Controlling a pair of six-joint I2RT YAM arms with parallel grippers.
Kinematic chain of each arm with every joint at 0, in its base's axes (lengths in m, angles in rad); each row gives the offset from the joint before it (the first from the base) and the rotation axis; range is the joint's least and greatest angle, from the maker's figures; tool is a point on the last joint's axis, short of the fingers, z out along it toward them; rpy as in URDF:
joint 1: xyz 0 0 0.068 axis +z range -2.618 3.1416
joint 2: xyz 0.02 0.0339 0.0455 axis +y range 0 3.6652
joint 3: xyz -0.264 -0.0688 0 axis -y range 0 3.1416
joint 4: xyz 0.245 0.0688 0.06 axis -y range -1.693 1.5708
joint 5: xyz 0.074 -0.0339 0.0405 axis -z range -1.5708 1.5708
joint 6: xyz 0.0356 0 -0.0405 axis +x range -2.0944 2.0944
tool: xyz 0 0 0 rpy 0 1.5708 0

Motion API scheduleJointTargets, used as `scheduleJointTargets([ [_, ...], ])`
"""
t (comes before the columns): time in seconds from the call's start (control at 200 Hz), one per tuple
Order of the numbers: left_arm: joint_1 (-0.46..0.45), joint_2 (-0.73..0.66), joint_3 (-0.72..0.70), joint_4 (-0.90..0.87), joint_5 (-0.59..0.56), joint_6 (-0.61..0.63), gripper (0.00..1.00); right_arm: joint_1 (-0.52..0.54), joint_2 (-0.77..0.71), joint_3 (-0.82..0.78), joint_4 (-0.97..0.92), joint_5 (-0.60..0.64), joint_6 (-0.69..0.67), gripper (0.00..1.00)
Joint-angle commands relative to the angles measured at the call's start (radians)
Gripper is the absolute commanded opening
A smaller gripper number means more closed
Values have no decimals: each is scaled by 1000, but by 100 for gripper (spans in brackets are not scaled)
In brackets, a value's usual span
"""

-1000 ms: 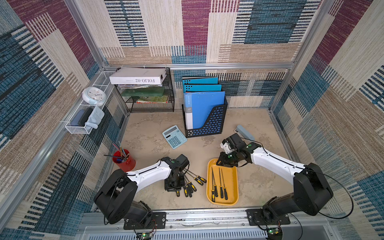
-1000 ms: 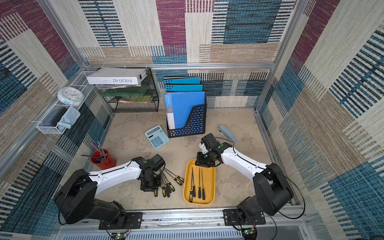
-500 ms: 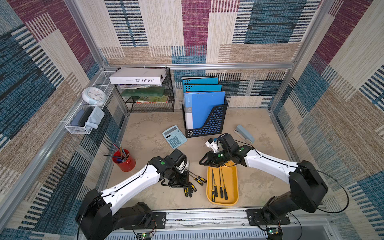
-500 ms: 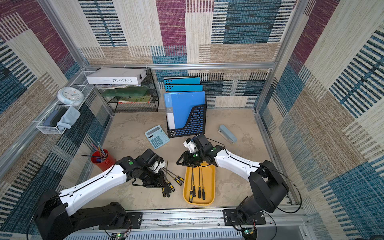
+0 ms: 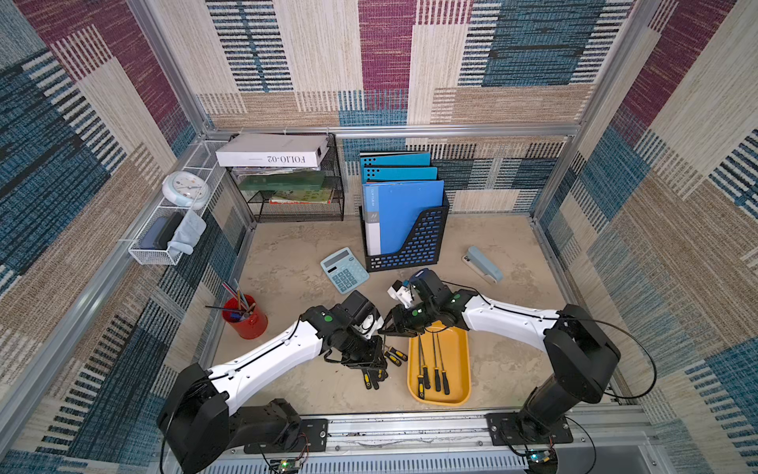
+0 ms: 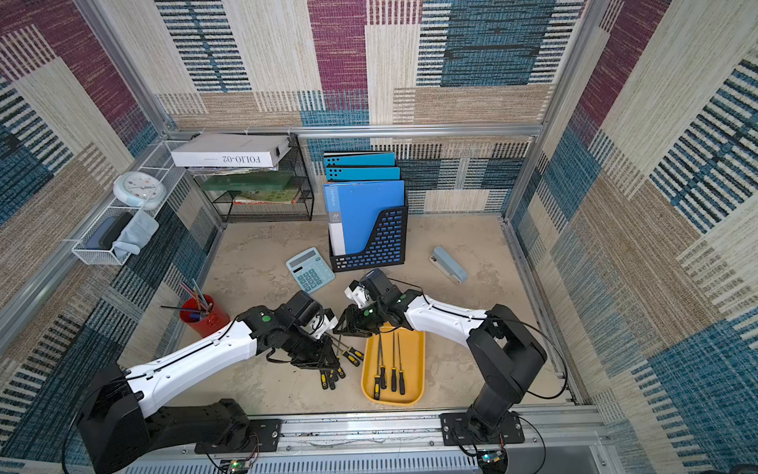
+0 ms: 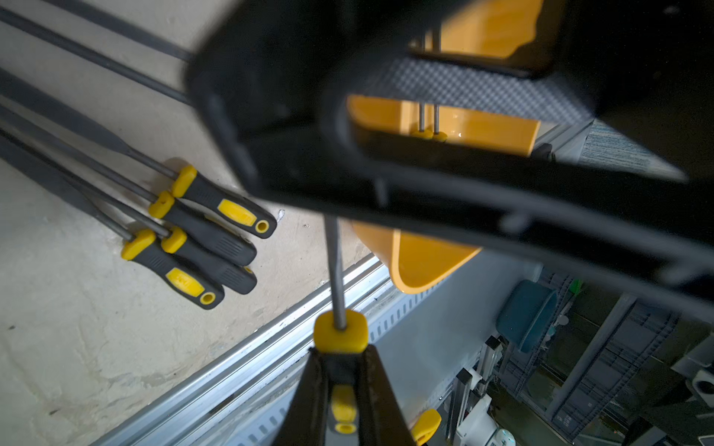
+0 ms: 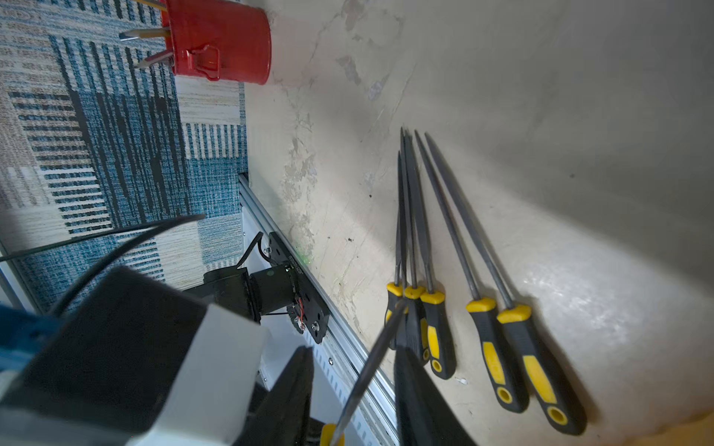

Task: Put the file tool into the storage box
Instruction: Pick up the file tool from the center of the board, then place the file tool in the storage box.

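File tool [image 7: 335, 278], slim grey steel shaft, black handle with yellow collar: held off the beige desk [image 5: 287, 266], outside the storage box [image 5: 458, 361], just beside its far corner.

Left gripper [image 7: 342, 357]: clenched on the file tool's handle, one finger on either side just behind the collar.

Right gripper [image 8: 353, 353]: fingers parted, with the file tool's shaft passing between them. A gap shows on one side of the shaft; contact on the other side cannot be told.

Left arm [image 5: 266, 361], white and black: stretched from its base diagonally toward the desk's middle, wrist bent downward.

Right arm [image 5: 508, 320], same build: forearm low across the far end of the storage box, wrist turned toward the left arm. The two grippers nearly meet.

Storage box, shallow yellow-orange plastic tray with rounded corners: flat on the desk near its front edge. Several matching files [image 6: 393, 369] lie lengthwise inside.

Loose files [image 8: 436, 324], six, same pattern: side by side on the desk under the left gripper, handles toward the front edge.
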Motion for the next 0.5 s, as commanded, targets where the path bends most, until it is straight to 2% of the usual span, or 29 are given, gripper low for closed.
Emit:
scheduleJointTargets([
  [0.0, -8, -1, 5, 22, 22, 14, 9, 6, 17, 18, 8, 22, 10, 29],
  [0.135, -10, -14, -9, 26, 15, 17, 13, 6, 9, 35, -33, 44, 7, 0],
  [0.175, -10, -20, -12, 20, -4, 9, 26, 4, 1, 38, -59, 50, -1, 0],
  [0.225, -8, -25, -13, 15, -22, 0, 51, -1, -10, 46, -116, 58, -21, 0],
  [0.27, -8, -31, -10, 12, -31, -10, 64, -10, -22, 53, -183, 76, -48, 0],
  [0.326, -8, -36, -5, 1, -48, -21, 69, -35, -53, 52, -270, 107, -83, 0],
  [0.451, -6, -50, 8, -29, -78, -30, 72, -138, -165, 13, -439, 167, -143, 0],
  [0.496, -8, -58, 7, -34, -87, -36, 78, -175, -203, 5, -503, 200, -169, 0],
])
